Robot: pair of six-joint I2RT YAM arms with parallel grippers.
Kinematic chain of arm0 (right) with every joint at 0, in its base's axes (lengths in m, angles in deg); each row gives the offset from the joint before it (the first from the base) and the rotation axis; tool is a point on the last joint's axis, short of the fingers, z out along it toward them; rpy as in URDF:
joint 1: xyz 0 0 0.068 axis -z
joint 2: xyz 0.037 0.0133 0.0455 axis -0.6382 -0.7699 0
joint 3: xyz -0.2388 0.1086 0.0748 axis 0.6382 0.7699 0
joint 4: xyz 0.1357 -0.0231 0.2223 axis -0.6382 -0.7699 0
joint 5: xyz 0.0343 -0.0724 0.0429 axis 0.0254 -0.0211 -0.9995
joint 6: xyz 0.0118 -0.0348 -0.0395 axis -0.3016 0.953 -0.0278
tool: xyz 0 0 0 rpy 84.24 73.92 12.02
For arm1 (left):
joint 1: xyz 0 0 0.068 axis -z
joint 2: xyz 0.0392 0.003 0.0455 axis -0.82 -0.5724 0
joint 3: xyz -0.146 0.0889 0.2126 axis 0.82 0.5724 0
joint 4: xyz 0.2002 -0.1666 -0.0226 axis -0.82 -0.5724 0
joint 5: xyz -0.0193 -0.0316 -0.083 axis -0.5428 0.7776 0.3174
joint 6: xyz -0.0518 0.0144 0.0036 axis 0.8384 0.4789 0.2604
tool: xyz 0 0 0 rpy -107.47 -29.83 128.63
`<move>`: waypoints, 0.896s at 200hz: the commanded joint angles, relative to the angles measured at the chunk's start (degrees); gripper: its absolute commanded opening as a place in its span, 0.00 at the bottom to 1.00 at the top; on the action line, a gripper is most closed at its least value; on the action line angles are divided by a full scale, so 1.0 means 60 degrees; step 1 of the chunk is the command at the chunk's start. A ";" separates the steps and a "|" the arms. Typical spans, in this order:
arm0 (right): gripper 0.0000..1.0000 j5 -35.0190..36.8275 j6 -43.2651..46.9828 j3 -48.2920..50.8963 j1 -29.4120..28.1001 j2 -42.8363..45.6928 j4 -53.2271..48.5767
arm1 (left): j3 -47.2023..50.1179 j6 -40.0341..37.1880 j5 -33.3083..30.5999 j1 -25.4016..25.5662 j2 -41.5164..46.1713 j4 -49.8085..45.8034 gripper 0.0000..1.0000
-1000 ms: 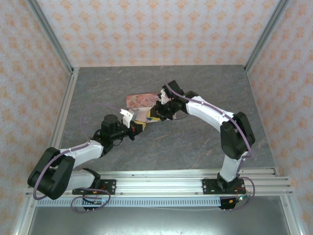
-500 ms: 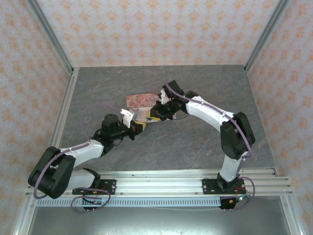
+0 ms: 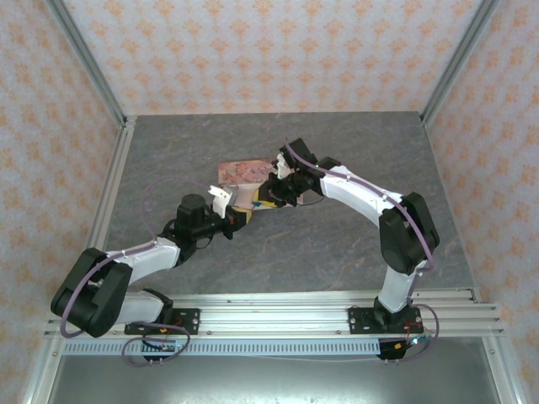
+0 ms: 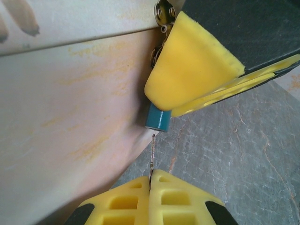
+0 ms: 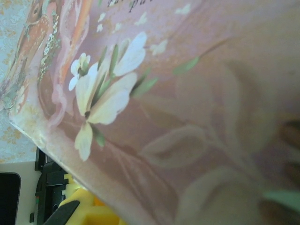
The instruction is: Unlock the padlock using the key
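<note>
Silvery key pinched in left claw, tip near padlock.

Tin: pink lid printed with a white flower and soft green leaves, with orange-brown figures toward one corner. The tin's side wall is pale cream-pink with faint orange-yellow streaks.

Padlock, against the tin's side: teal-blue body, darker at its end.

Key, just off the tin's side: thin, pale silver.

Left gripper, near the tin: bright yellow fingers on a black housing.

Right gripper, at the tin's edge: same yellow and black.

Table, under the tin: dark grey, veined lighter like stone.

Walls, around the tin: peach, with a repeating orange motif.

Arms: white shells, black joints, purple cable.
</note>
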 commanded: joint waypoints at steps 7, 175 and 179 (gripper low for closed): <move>0.00 -0.0219 -0.0050 0.0016 -0.0066 0.0465 0.0530 | -0.0185 0.0030 -0.0202 -0.0067 0.0045 0.0303 0.00; 0.00 -0.0596 -0.0055 -0.0036 0.0006 0.0424 0.0485 | -0.0018 -0.0159 -0.0088 -0.0067 0.0383 0.0471 0.00; 0.00 -0.0637 -0.0071 -0.0043 0.0006 0.0424 0.0516 | -0.0009 -0.0162 -0.0088 -0.0067 0.0362 0.0509 0.00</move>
